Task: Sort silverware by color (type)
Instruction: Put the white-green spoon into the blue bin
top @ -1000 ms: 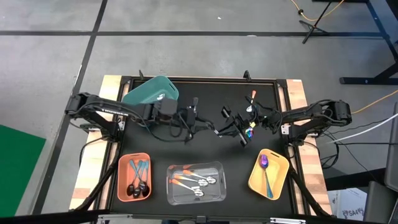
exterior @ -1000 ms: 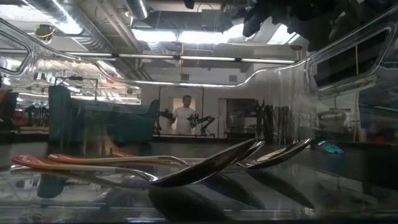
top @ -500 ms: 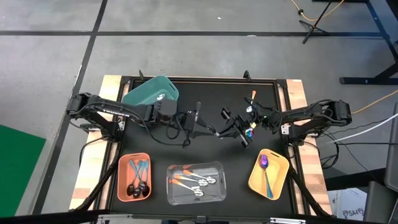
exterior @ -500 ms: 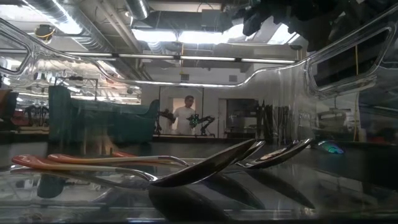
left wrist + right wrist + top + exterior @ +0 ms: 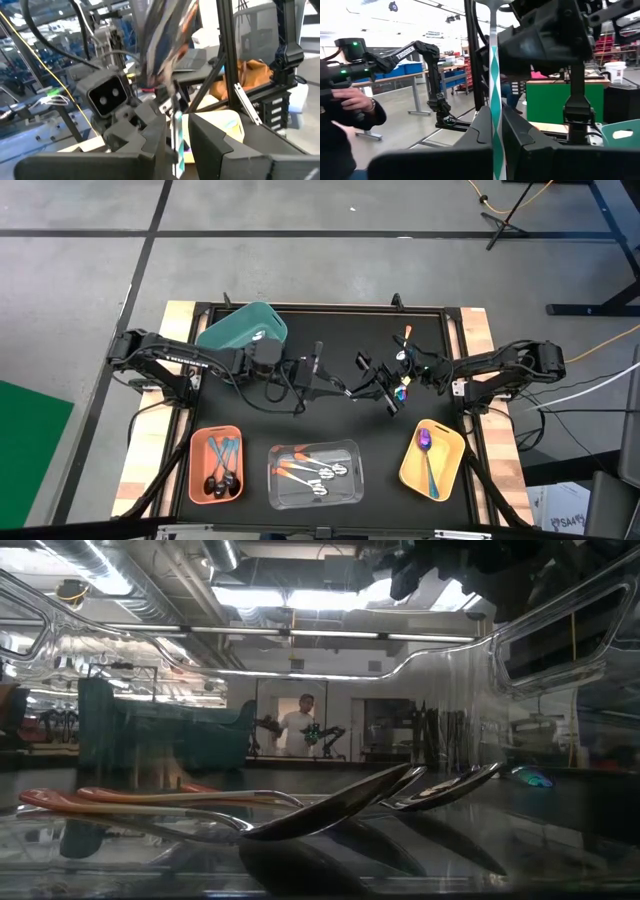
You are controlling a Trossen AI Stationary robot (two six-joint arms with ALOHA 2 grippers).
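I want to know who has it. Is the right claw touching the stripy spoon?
Touching: right wrist view shows the right gripper shut on the teal-striped spoon handle.
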